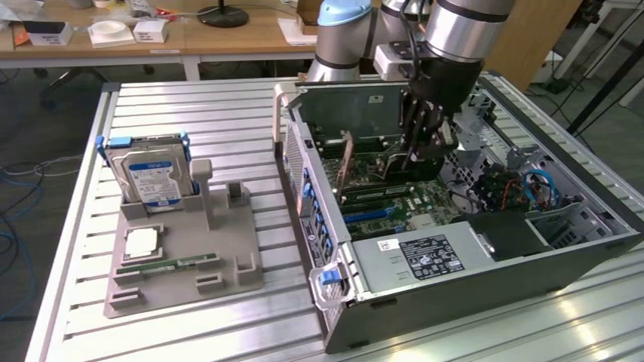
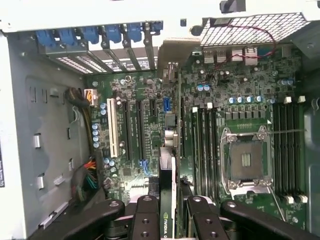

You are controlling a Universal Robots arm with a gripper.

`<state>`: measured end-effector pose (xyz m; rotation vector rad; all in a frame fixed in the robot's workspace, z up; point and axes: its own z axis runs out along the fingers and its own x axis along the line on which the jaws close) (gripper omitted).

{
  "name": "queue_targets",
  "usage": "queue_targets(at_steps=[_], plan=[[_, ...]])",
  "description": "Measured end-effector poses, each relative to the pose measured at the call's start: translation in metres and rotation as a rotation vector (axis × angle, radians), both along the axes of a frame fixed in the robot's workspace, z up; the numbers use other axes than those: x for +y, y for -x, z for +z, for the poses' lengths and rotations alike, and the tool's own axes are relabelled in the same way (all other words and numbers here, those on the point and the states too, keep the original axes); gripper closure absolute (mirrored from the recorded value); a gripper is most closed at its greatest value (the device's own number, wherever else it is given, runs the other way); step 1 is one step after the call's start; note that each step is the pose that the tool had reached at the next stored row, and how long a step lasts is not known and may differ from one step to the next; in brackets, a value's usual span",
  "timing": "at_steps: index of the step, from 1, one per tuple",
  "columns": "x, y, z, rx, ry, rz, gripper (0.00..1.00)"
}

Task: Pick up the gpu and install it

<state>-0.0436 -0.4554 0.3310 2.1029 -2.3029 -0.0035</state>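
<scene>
1. Nearest in the wrist view, the black metal hand (image 2: pixel 171 212) is clamped on the thin flat green-and-black gpu card (image 2: pixel 168 220), one finger on each side.
2. The card stands on its edge over the green board (image 2: pixel 200 130) inside the open grey computer case (image 1: pixel 483 260), with long black slots (image 2: pixel 134 127) just beside it.
3. The case walls are close around the hand.
4. On the ribbed silver desk (image 1: pixel 181 113), a grey plastic tray (image 1: pixel 186 264) holds a silver hard drive (image 1: pixel 151 177), well apart from the case.
</scene>
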Motion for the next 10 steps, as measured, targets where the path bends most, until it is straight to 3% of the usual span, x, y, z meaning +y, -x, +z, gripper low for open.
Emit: queue_targets(at_steps=[7,10], plan=[[0.0000,0.000,-0.0126,0.0000,0.0000,0.102,0.74],[0.0000,0.001,-0.0180,0.0000,0.0000,0.102,0.74]])
